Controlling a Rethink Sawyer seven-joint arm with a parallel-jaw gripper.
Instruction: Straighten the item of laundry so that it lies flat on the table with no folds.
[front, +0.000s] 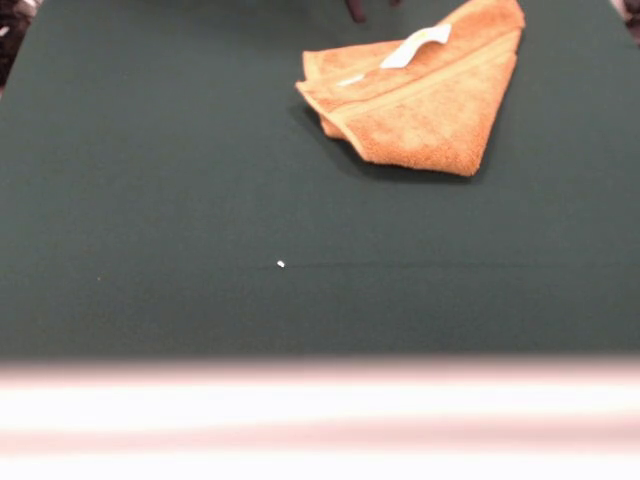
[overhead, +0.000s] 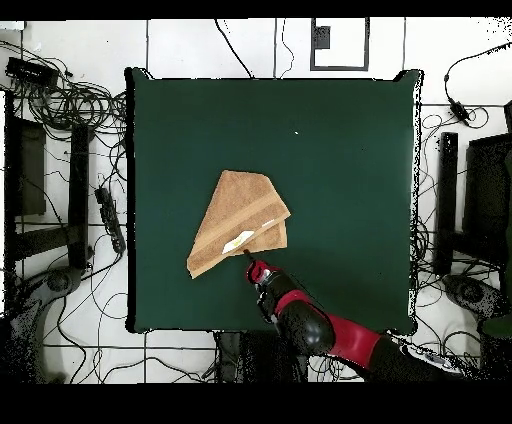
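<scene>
The orange-tan towel (front: 430, 105) lies folded over into a rough triangle on the dark green table (front: 150, 200), far right in the front view. Its white label (front: 415, 47) lies on top, near the woven border band. In the overhead view the towel (overhead: 240, 212) sits left of the table's (overhead: 340, 160) centre, with the label (overhead: 238, 241) near its lower edge. My gripper (overhead: 250, 259) is at the towel's lower edge, just beside the label. In the front view only the gripper's dark tip (front: 355, 10) shows at the top edge, left of the towel. Whether it is open or shut does not show.
A tiny white speck (front: 281, 264) lies on the cloth towards the table's pale front edge (front: 320, 400). The red and black arm (overhead: 320, 335) reaches in from the robot side. Cables and stands (overhead: 70, 200) surround the table on the floor.
</scene>
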